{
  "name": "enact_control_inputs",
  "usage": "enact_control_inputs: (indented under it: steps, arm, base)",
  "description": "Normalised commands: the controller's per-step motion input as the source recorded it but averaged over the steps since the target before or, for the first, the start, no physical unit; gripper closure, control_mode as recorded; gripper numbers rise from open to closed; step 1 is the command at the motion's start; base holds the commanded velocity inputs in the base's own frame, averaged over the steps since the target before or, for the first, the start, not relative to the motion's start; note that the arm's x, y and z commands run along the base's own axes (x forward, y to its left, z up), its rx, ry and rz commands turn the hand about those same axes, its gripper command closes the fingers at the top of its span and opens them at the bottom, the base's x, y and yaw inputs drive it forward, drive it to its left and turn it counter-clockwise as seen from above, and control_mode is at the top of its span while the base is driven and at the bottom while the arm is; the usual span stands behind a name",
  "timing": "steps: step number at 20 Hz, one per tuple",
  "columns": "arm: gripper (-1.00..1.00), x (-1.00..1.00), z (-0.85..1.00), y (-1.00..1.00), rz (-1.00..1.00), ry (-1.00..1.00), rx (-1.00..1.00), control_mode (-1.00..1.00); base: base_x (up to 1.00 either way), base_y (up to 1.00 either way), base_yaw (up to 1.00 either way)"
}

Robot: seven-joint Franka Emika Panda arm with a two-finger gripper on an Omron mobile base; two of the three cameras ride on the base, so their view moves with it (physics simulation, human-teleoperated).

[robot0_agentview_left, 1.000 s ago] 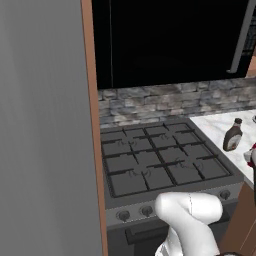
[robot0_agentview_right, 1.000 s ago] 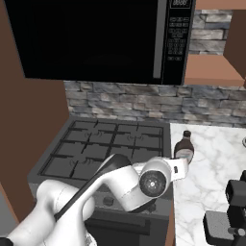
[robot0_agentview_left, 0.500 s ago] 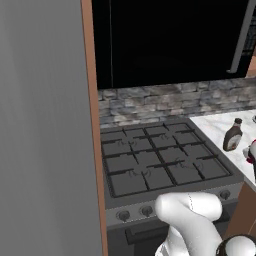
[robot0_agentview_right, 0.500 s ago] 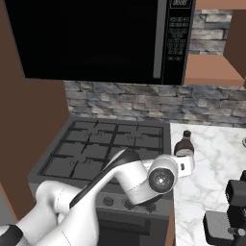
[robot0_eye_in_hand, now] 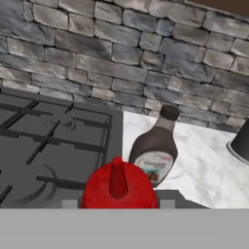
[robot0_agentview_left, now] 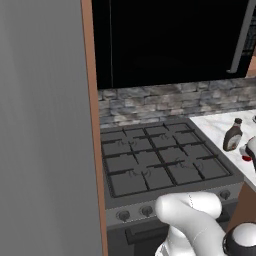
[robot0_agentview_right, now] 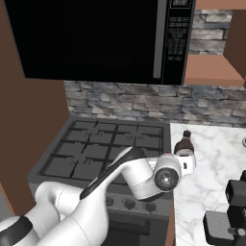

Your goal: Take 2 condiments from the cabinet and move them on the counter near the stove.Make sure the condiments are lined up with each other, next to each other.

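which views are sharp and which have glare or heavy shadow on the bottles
Hand view: flat, even light, the red squeeze bottle looms large, the brown bottle and its label are soft. Left base view: brown bottle small, no glare, the microwave above is near black. Right base view: the arm hides only the lower part of the brown bottle; marble counter bright, no hard shadows.

the white marble desk with faint grey veins [robot0_agentview_right: 211, 182] runs right of the black gas stove with grid-like grates [robot0_agentview_right: 110, 149], against a grey stone wall. a squat dark brown bottle with a black cap and pale label [robot0_eye_in_hand: 154, 148] stands upright on the desk, just beside the stove's edge. a dark object [robot0_eye_in_hand: 241, 141] sits on the marble farther right, cut off by the frame.
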Motion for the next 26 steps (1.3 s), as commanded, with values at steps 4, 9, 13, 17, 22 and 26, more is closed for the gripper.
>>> enact_control_inputs:
  steps: [4,9,13,17,22,26]
  arm:
    - [1.0,0.12,-0.21,0.0,0.0,-0.07,0.0,-1.0]
    - [1.0,0.1,-0.19,-0.02,0.0,-0.06,0.0,-1.0]
    - [1.0,0.14,-0.09,-0.04,0.0,-0.01,0.0,-1.0]
    - [1.0,0.11,-0.01,-0.14,0.0,0.0,0.0,-1.0]
    - [1.0,0.07,0.0,-0.19,0.0,0.06,0.0,-1.0]
    - [1.0,0.13,-0.03,-0.2,0.0,0.01,0.0,-1.0]
  base:
    - [0.0,0.0,0.0]
    - [0.0,0.0,0.0]
    - [0.0,0.0,0.0]
    - [0.0,0.0,0.0]
    - [0.0,0.0,0.0]
    - [0.0,0.0,0.0]
